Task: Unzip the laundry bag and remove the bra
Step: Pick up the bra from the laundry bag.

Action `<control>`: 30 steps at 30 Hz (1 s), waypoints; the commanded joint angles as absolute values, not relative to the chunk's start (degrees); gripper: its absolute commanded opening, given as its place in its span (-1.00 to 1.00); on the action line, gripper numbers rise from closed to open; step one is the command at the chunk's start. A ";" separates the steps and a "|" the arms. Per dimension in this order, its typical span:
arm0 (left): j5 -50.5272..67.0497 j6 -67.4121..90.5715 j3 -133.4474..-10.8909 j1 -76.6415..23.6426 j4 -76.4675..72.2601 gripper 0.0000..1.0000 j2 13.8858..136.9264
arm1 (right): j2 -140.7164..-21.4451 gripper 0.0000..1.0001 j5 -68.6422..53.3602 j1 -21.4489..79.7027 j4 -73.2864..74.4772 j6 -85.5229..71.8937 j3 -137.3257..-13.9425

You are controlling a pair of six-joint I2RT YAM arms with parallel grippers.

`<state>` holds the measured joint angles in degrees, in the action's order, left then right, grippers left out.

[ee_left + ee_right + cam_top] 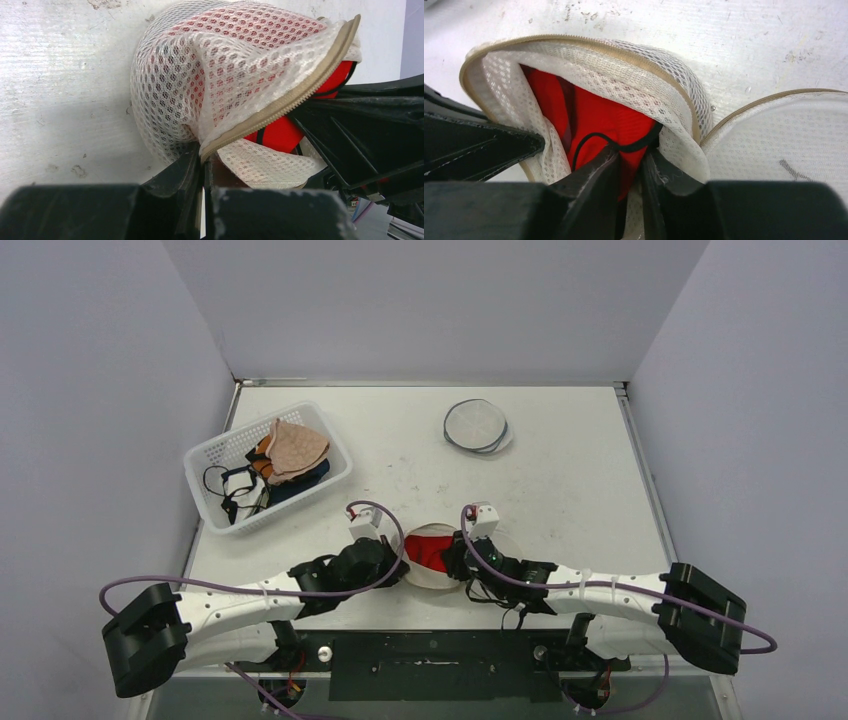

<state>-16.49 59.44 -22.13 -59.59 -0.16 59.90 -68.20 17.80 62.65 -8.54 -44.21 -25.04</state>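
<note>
The white mesh laundry bag (432, 578) lies unzipped between my two grippers near the table's front edge. Its beige zipper edge gapes and shows the red bra (426, 550) inside. In the left wrist view my left gripper (206, 159) is shut on the bag's (220, 75) zipper edge, holding the upper flap raised over the bra (280, 135). My right gripper (631, 161) reaches into the bag's (624, 65) mouth, its jaws closing on the bra's (599, 115) red fabric at its black trim. The bag's round flap (784, 140) lies open to the right.
A white plastic basket (240, 428) holding several garments stands at the back left. A second round mesh bag (477, 425) lies at the back centre. Walls enclose the table on three sides.
</note>
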 commanded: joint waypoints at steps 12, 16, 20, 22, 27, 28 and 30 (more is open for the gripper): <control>-19.31 56.67 -28.84 -59.47 5.51 -1.00 54.10 | -65.55 -0.89 28.80 72.27 -2.37 -26.24 -34.10; -19.22 54.87 -32.49 -58.77 7.67 -1.00 54.94 | -65.47 -0.89 28.92 74.00 -2.73 -21.91 -34.85; -17.69 53.65 -35.15 -57.09 9.08 -1.00 56.01 | -65.53 -0.89 31.75 76.20 -2.28 -18.18 -35.19; -16.95 53.00 -36.34 -56.14 9.89 -1.00 55.81 | -65.81 -0.89 33.54 76.29 -1.55 -18.24 -35.05; -17.42 52.06 -37.12 -54.81 10.91 -1.00 52.28 | -63.89 -0.89 32.84 76.36 -3.67 -19.16 -31.39; -17.56 51.97 -36.91 -54.53 11.05 -1.00 51.67 | -63.06 -0.89 32.15 76.42 -5.26 -19.16 -30.26; -17.51 51.94 -36.15 -54.02 10.85 -1.00 51.11 | -61.18 -0.89 30.60 76.53 -7.44 -19.08 -28.58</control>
<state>-17.17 53.43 -34.06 -55.18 11.44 53.52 -65.30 30.87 75.85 -1.85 -19.88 -31.05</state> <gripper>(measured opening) 0.016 0.117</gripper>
